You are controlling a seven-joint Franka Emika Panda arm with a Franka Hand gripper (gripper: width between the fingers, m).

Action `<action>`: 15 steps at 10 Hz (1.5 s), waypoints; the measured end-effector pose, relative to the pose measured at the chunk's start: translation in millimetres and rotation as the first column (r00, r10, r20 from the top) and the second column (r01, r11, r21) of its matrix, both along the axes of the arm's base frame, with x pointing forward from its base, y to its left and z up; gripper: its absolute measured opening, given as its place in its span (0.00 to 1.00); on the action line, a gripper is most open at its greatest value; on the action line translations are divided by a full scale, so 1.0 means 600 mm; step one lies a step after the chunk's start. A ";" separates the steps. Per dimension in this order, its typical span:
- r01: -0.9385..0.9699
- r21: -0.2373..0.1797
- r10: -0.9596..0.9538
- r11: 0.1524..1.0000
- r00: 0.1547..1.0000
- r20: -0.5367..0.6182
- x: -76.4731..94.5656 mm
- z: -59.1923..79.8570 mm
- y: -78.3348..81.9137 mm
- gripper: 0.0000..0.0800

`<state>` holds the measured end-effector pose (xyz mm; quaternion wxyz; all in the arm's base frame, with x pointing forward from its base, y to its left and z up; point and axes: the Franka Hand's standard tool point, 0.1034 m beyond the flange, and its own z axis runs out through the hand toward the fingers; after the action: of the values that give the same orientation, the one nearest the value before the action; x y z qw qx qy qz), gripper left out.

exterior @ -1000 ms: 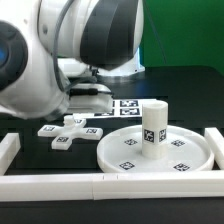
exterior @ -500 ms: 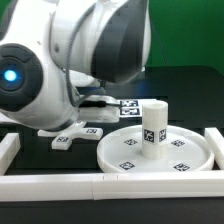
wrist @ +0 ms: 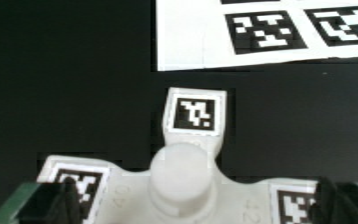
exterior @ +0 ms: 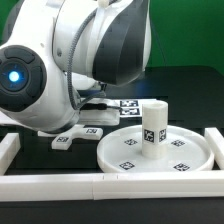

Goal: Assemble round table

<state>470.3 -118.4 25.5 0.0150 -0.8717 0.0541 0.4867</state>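
The cross-shaped base [wrist: 194, 165] lies on the black table right under my wrist. Its raised round hub and one tagged arm [wrist: 194, 110] show clearly. My gripper [wrist: 194, 207] is open, with one dark finger [wrist: 44, 203] on each side of the hub, outside two of the tagged arms. In the exterior view the base [exterior: 78, 135] shows only partly below the arm, and the gripper itself is hidden there. The round disc top [exterior: 190, 152] lies flat at the exterior view's right. The short cylinder leg [exterior: 153, 124] stands upright on it.
The marker board [wrist: 274, 30] lies just beyond the base, and also shows in the exterior view [exterior: 128, 105]. White border rails run along the front [exterior: 60, 181], the left [exterior: 8, 150] and the right [exterior: 213, 138]. The arm's bulk fills the exterior view's upper left.
The arm has come down and toward the exterior view's right over the cross-shaped base, covering more of it. Over the last half second it has barely moved. The disc and leg have not moved.
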 end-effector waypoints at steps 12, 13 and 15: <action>0.029 -0.030 -0.029 0.999 0.999 -0.014 -0.022 -0.021 -0.004 0.27; 0.029 -0.030 -0.030 0.999 0.999 -0.014 -0.022 -0.021 -0.004 0.27; 0.034 -0.020 -0.034 0.999 0.999 -0.006 -0.015 0.007 -0.008 0.27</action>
<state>461.3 -123.3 29.9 0.0145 -0.8692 0.0739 0.4888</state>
